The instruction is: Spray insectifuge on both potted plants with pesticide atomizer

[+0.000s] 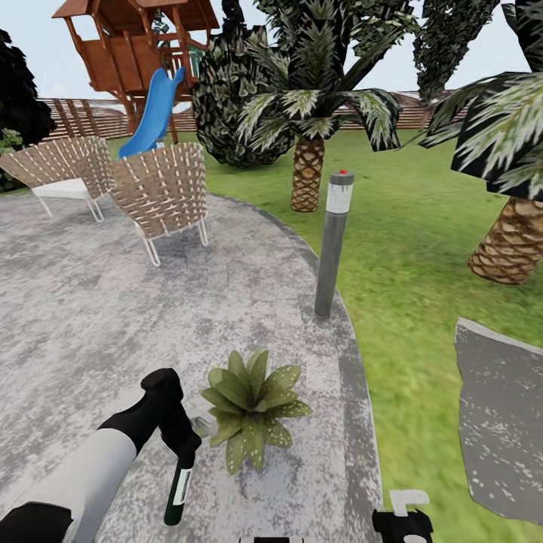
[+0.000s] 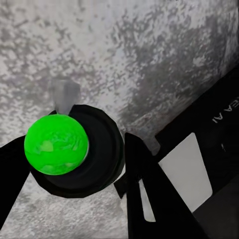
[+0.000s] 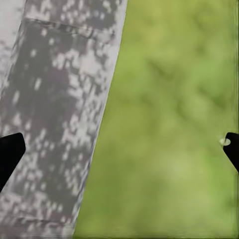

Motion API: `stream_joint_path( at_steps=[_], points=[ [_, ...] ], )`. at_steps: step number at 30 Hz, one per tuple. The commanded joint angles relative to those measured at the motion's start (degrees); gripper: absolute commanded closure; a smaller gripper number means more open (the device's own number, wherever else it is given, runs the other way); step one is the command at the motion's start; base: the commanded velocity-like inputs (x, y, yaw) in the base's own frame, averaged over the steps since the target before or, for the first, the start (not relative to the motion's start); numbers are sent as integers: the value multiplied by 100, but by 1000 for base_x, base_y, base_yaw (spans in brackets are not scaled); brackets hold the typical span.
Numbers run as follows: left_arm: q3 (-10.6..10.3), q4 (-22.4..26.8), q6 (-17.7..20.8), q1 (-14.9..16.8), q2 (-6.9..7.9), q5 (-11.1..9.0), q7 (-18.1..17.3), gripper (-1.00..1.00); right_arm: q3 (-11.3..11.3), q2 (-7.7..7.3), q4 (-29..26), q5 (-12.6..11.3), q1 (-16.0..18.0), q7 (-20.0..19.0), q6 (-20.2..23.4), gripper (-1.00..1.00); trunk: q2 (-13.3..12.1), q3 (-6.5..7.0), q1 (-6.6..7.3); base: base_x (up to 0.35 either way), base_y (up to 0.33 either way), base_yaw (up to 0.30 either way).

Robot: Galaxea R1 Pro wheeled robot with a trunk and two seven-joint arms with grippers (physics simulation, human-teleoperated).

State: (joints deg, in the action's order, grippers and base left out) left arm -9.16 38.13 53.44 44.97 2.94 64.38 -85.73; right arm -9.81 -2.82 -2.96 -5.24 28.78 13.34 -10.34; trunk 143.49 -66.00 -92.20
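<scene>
Head view, left end effector (image 1: pixel 183 445) gripping pesticide atomizer (image 1: pixel 179 492), beside potted plant (image 1: pixel 251 407)

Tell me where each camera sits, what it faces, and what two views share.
Head: high, looking down over patio, plant, left arm.
Left wrist: by left gripper, looking down along atomizer at the patio.
Right wrist: by right gripper, open, over patio edge and lawn.
Shared: head and left wrist show the atomizer.

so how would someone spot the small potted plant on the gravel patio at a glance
Find the round grey gravel patio, then the grey post lamp at its grassy edge. Just in front sits a low rosette of pointed, pale-speckled green leaves. Unlike the scaly-trunked palms behind, it has no trunk.
</scene>
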Motion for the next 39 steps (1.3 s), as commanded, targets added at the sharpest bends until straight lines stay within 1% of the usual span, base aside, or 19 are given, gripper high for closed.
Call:
stream_joint_path(
  at_steps=[1, 2, 3, 5, 7, 15, 23, 31, 35, 37, 39],
  points=[
    [-74, 26, 57, 19, 14, 195, -349, 100, -48, -4, 6, -56, 4, 11, -21, -100, 2, -5, 1, 8, 8, -300],
    [-97, 31, 59, 24, 7, 323, -427, 100, -48, -6, 6, -56, 4, 11, -21, -100, 2, -5, 1, 4, 4, -300],
    [-108, 34, 60, 27, -4, 438, -427, 100, -48, -4, 6, -56, 4, 11, -21, -100, 2, -5, 1, 2, 2, -300],
    [-117, 36, 61, 25, -10, 531, -427, 100, -47, -4, 6, -56, 4, 11, -19, -100, 2, -5, 1, 1, 1, -269],
    [-117, 37, 66, 22, 1, 572, -427, 100, -47, -2, 6, -54, 4, 11, -20, -100, 2, -5, 1, -117, 40, -74],
    [-108, 37, 70, 30, -16, 585, -427, 100, -56, -8, 14, -47, 4, 11, -21, -100, 2, -5, 1, -245, 194, -10],
    [-104, 37, 79, 30, -62, 585, -427, 100, -48, -8, 7, -48, 4, 11, -22, -100, 2, -5, 1, 30, 296, -8],
    [-102, 37, 89, 25, -73, 574, -427, 100, -47, -8, 6, -55, 4, 11, -21, -100, 2, -5, 1, 130, 287, -260],
    [-104, 37, 80, 13, -58, 574, -427, 100, -47, -8, 6, -54, 4, 11, -21, -100, 2, -5, 1, 10, 49, -299],
    [-101, 44, 82, 18, -27, 543, -427, 100, -47, -8, 6, -55, 4, 11, -21, -100, 2, -5, 1, 2, 8, -300],
    [-97, 50, 81, 21, -29, 528, -427, 100, -47, -8, 6, -54, 4, 11, -21, -100, 2, -5, 1, 0, 2, -300]
  ],
)
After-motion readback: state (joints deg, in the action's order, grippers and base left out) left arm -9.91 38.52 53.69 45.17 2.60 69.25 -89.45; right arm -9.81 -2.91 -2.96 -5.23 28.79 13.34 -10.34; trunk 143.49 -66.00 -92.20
